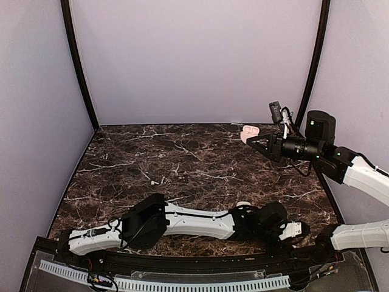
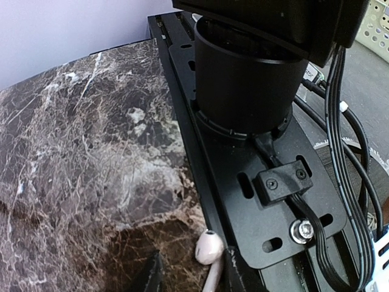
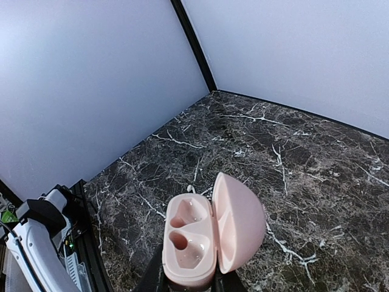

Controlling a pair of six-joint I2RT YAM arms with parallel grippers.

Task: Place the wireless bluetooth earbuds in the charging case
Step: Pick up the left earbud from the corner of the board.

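Note:
In the left wrist view one white earbud (image 2: 209, 248) lies on the marble at the table's near edge, against the black base plate (image 2: 273, 207). My left gripper (image 2: 191, 272) is open around it; the earbud touches the right finger (image 2: 234, 267), and the left finger (image 2: 150, 274) stands apart. My right gripper (image 3: 188, 283) is shut on the open pink charging case (image 3: 188, 240) and holds it above the table at the back right (image 1: 248, 133). Both sockets are empty and the lid (image 3: 238, 222) stands open to the right. A second earbud lies on the marble, left of the table's middle.
The right arm's black base cylinder (image 2: 243, 79) and cables (image 2: 349, 158) stand close beside the left gripper (image 1: 302, 236). The left arm (image 1: 182, 220) lies along the near edge of the marble table (image 1: 182, 152). Purple walls enclose the table.

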